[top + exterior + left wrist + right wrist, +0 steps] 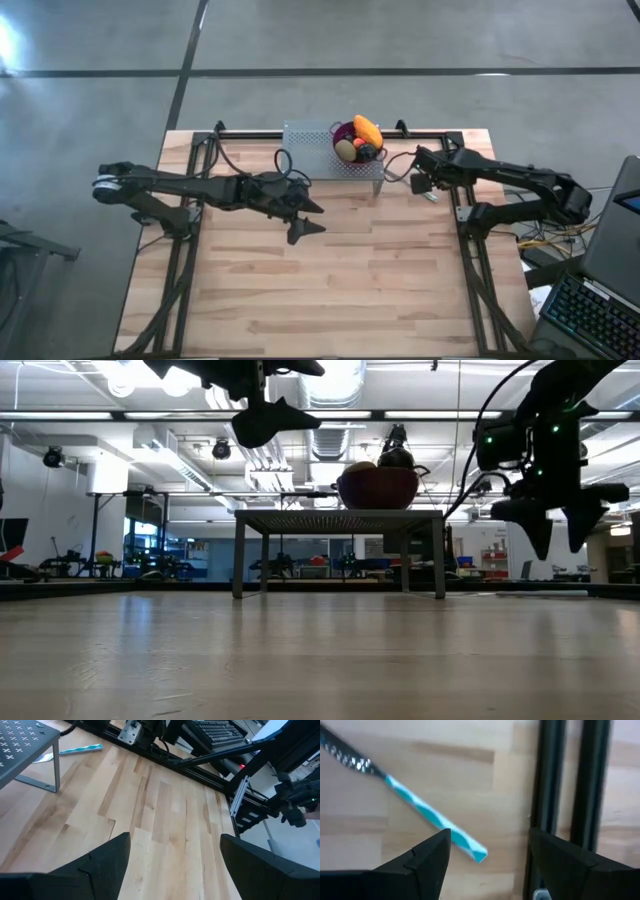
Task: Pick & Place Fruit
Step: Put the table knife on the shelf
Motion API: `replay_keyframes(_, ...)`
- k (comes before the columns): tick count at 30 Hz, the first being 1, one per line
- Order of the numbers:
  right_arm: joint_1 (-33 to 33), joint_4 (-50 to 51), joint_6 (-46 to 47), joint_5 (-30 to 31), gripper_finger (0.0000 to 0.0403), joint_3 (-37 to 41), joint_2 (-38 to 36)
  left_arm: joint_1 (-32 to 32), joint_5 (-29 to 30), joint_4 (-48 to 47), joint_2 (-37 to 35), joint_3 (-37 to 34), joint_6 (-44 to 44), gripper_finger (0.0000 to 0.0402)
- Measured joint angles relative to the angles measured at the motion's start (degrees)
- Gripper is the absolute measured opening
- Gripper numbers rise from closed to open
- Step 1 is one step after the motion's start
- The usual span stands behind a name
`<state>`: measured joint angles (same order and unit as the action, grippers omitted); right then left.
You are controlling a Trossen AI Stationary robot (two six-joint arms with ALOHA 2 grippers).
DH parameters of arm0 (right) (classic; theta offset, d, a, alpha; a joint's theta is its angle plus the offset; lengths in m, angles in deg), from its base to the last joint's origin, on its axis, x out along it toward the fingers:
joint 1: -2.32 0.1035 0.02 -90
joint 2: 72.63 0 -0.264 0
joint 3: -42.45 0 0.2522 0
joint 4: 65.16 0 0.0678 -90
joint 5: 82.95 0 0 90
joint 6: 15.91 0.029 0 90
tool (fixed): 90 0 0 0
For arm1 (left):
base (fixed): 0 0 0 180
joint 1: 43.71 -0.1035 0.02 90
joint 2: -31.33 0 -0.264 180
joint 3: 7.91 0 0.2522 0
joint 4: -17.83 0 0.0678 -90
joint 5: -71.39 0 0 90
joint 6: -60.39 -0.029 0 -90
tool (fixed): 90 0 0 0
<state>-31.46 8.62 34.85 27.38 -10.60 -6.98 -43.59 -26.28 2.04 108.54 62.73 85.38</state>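
Note:
The fruit sits in a purple bowl (345,130) on a grey perforated stand (312,150) at the table's far edge. In it I see an elongated orange piece (368,130), a brown-green oval (345,150) and dark rounds (368,153). The low view shows the bowl (378,488) on the stand (340,518). My left gripper (318,217) (175,850) hangs open above the table, near side of the stand. My right gripper (425,186) (490,845) is open, right of the stand, pointing down over a teal-handled utensil (432,817) without touching it.
The utensil lies flat on the wood right of the stand, its teal handle (80,749) toward the black frame rail (572,795). Black rails run along the table's left, right and far sides. Bare wood (330,290) spreads across the near half. A laptop (600,300) stands off to the right.

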Motion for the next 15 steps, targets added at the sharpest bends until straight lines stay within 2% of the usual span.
replay_keyframes(8, -0.8, -2.74, -5.89, -4.21, 0.0246, 1.27, 2.91, 0.02, -0.14, -0.56, 0.0, 0.0, -2.4, 0.0312)
replay_keyframes(15, -0.75, -3.61, -17.3, -7.53, 0.0242, 0.53, 4.3, 0.04, -0.12, -0.61, 0.0, 0.0, -2.49, 0.0312)
